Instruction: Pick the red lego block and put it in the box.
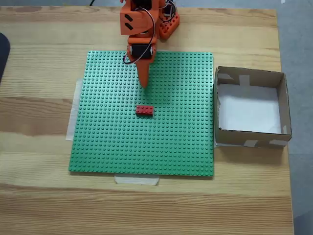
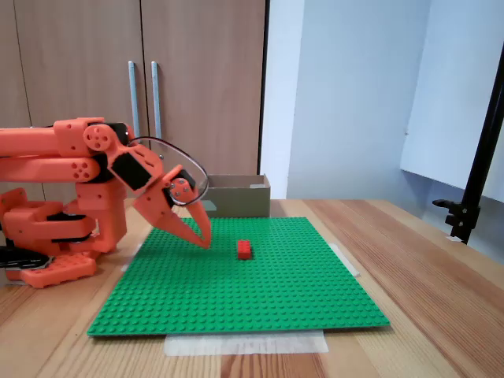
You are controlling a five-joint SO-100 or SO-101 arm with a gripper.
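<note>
Your gripper [image 1: 145, 84] hangs over the green baseplate [image 1: 171, 147], jaws apparently pressed together and holding nothing, though the side angle is poor. The red lego block [image 1: 144, 110] lies on the plate just beyond the tip; the box [image 1: 281, 105] sits beside the plate's right edge in the top-down fixed view.
</note>
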